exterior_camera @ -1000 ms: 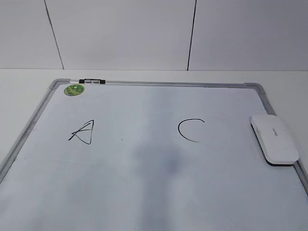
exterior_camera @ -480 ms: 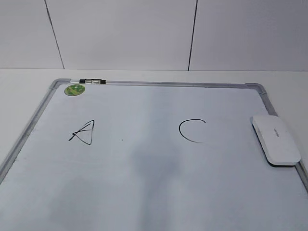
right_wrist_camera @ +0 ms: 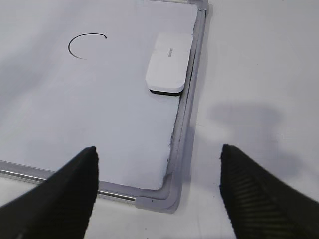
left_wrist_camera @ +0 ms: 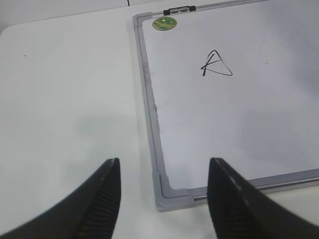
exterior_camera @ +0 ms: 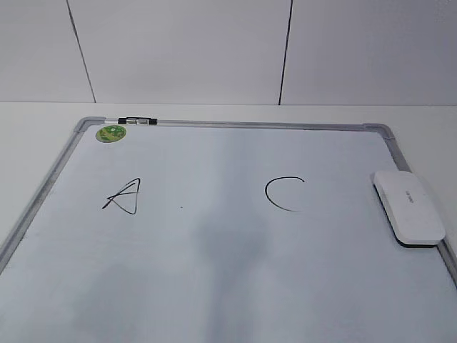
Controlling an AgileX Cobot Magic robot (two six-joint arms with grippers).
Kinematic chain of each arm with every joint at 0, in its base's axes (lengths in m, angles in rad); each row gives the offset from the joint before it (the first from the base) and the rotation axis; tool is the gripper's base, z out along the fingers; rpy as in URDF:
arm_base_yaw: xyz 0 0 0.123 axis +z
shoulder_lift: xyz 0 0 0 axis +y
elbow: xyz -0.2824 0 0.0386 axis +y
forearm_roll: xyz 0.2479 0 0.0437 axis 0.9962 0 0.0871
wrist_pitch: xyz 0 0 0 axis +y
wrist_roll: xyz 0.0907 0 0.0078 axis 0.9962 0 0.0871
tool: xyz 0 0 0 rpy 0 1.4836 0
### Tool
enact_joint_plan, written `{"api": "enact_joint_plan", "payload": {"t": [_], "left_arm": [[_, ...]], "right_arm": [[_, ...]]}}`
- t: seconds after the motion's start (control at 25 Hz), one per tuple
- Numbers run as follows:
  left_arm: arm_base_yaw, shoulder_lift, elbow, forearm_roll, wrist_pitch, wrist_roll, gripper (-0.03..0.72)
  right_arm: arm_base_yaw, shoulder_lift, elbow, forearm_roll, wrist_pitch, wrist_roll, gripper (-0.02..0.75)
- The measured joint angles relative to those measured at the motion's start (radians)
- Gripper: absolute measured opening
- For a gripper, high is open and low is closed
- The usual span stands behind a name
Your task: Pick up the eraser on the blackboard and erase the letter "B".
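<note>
Eraser on blackboard (right edge)

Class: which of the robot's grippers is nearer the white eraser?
Right. The right gripper hangs open over the board's near right corner, just short of the eraser. The left gripper is at the opposite near corner.

- The right gripper hangs with its two dark ribbed fingers spread wide apart and nothing between them.
- Below it lies the rounded corner of the blackboard, its grey frame running up the right side.
- The eraser rests flat on the board, just beside the right frame edge, dark underside showing at its near end.
- A black "C" is drawn to the eraser's left, well apart from it.
</note>
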Motion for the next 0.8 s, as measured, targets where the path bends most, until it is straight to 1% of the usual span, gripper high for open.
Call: {"api": "enact_joint_plan", "payload": {"t": [0.6,0.72,0.8], "left_arm": [[-0.005,0.0,0.0,0.002,0.0,0.0,0.413],[-0.006,0.0,0.0,0.002,0.0,0.0,0.405],[-0.006,0.0,0.0,0.002,0.0,0.0,0.396]], "right_arm": [[-0.001,0.0,0.0,0.0,-0.002,0.0,0.594],[-0.057,0.0,0.0,0.0,-0.002,0.0,0.594],[-0.121,0.0,0.0,0.0,-0.002,0.0,0.594]]}}
